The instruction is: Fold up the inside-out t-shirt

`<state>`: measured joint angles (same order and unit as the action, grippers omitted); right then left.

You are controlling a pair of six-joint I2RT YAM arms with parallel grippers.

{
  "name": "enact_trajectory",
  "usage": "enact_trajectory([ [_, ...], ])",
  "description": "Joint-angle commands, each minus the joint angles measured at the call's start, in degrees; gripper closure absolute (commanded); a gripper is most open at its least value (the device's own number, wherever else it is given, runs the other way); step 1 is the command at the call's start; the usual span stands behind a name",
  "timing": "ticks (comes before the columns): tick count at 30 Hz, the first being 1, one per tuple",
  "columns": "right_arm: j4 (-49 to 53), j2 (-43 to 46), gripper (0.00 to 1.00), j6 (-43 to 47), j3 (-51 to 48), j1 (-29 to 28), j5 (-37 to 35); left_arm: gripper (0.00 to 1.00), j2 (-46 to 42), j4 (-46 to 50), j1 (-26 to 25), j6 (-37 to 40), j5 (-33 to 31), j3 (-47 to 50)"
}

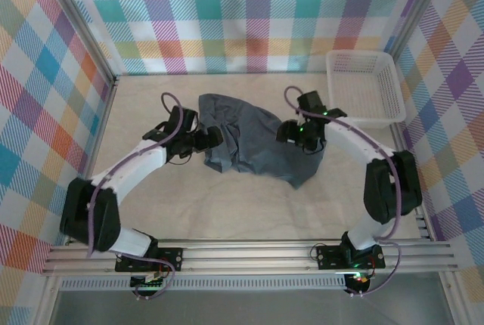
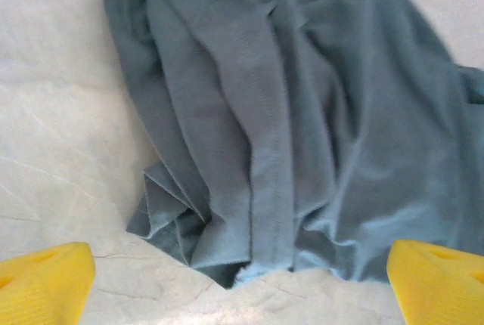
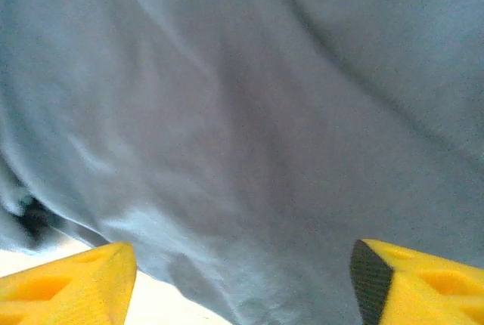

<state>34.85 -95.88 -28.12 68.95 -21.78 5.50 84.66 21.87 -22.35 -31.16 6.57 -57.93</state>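
One white basket [image 1: 361,87] near the t-shirt [image 1: 249,140]

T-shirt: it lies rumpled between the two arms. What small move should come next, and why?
Probably lower the open left fingers and pinch the bunched edge of the t-shirt just ahead of them, to pull it flat: the cloth lies crumpled, and the right fingers hold nothing.

The inside-out t-shirt [image 2: 302,113] is seen as soft, matt knitted cloth with a stitched seam. The bench [image 2: 53,113] is covered in a pale, matt, faintly creased sheet. The fingers [image 2: 45,283] of the left claw [image 2: 240,287] are made of matt yellow plastic. The mesh basket [image 1: 361,54] is white plastic; the front rail [image 1: 249,253] is dull metal.
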Motion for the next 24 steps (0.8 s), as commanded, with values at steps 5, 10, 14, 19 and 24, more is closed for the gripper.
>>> enact_trajectory([
  [5,-2.4,-6.11,0.81,0.56,0.1,-1.4,3.11,0.29,12.56,-10.71,-0.5,-5.4,4.74,-5.1],
  [10,-1.54,-2.97,1.0,1.88,2.61,-1.01,0.59,1.0,16.75,-3.5,0.15,-0.89,2.31,-10.64],
  [14,0.1,3.81,1.0,2.2,4.96,0.86,-1.72,1.0,7.74,1.04,5.28,0.23,1.07,-10.41],
  [19,1.05,13.21,1.0,2.6,9.0,3.49,-5.71,1.0,-8.19,12.55,11.03,3.04,-3.33,-15.9],
  [24,3.14,4.96,1.0,4.77,13.2,4.41,-10.17,1.0,-9.39,15.7,12.59,2.04,-12.34,-14.39],
])
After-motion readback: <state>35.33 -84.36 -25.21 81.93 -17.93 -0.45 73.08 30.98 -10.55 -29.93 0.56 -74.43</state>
